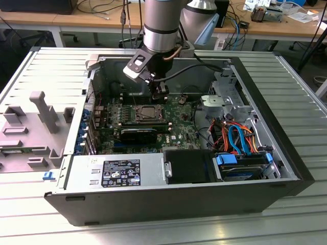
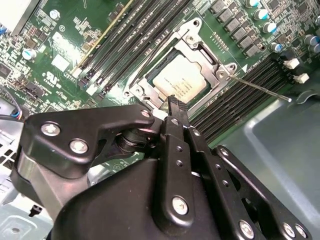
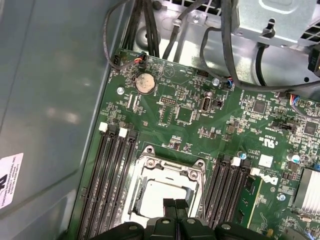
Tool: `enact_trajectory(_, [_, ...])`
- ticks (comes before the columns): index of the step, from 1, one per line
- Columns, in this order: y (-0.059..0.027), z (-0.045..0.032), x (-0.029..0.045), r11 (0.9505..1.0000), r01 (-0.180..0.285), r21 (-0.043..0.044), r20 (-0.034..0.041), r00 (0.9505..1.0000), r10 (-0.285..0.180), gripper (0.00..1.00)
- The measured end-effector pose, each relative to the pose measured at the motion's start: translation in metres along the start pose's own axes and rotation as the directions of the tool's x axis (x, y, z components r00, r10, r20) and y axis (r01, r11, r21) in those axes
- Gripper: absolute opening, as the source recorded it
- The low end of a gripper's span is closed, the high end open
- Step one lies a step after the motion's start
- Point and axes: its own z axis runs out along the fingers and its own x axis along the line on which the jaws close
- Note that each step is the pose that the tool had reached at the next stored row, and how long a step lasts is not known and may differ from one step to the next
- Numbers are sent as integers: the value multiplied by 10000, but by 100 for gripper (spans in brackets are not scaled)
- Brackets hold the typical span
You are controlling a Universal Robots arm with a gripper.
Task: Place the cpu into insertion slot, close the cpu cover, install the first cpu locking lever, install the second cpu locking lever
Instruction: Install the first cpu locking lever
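Silver-grey metal in the middle of the green board (image 3: pixel 150 112) – that's the cpu (image 2: pixel 180 84), and it's down in the insertion slot (image 1: pixel 137 113), sitting flat. The cpu cover (image 2: pixel 202 50) lies over it, its silvery frame running round the chip, which shows through the square window. You get the same thing in the first wrist view: frame flat, chip in the opening.

In the second wrist view, a thin metal rod (image 2: pixel 260 88) pokes out from one corner of the socket and crosses the black memory slots (image 2: pixel 240 95).

Now the claw. The gripper (image 2: pixel 175 100) hangs just above the edge of the socket, right by the cover's rim. Its two black fingertips are pressed together with only a hairline slit between them – nothing in its grasp. Whether the tips are touching the frame, I can't tell.

In the exterior view the arm (image 1: pixel 161 25) reaches straight down into the open computer case (image 1: pixel 153 201), with the gripper close over the socket. The power supply (image 1: pixel 117 171) sits along the case's near side, with a blue-bracketed drive (image 1: pixel 240 164) to the exterior view's right.
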Motion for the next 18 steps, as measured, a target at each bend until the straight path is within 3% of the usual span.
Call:
enact_trajectory(7, [0,0,0,9990,452,-3,19,9990,-452,11])
enact_trajectory(18, [0,0,0,9889,1484,-5,65,9889,-1484,11])
